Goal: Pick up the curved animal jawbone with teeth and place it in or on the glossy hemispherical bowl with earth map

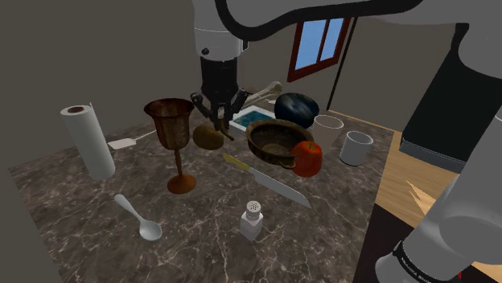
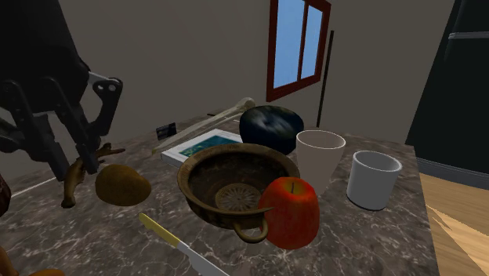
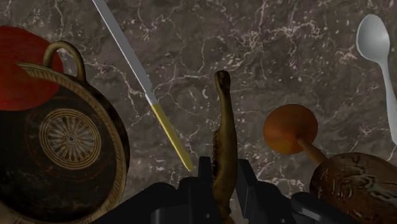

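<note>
You have the claw (image 3: pixel 224 170) clamped on the brown jawbone (image 3: pixel 223 108), beside the patterned bowl (image 3: pixel 63 140); the dark globe bowl (image 2: pixel 270 128) sits at the counter's (image 1: pixel 201 233) far edge.

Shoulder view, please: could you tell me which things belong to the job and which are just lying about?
Job: jawbone, clasped in the pincer; dark blue globe bowl.
Lying about: goblet, paper towel roll, spoon, knife, shaker, apple, two-handled brown bowl, tall white cup, squat white cup.
</note>
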{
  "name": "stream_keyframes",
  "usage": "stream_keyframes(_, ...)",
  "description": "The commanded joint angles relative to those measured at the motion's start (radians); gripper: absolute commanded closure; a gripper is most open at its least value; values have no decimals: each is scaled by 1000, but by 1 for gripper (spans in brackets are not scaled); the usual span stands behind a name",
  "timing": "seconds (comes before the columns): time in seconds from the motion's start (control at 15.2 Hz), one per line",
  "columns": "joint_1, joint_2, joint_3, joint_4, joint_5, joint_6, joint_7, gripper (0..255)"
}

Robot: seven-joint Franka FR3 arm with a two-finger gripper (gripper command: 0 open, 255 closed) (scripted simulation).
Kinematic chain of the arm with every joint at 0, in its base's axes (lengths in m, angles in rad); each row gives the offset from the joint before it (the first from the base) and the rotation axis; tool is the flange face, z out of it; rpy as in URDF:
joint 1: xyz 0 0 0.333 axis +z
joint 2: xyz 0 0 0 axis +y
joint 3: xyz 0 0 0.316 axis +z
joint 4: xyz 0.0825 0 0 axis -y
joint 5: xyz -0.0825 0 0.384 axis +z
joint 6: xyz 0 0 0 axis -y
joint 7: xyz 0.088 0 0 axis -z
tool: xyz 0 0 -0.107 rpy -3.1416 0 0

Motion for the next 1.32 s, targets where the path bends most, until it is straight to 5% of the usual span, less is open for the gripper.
stream_keyframes(0.0,2,4,1,28,-2,-26,0,255)
stream_keyframes(0.26,7,13,3,88,-6,-78,0,255)
stream_keyframes(1.25,-203,-141,-182,-92,77,0,-394,255)
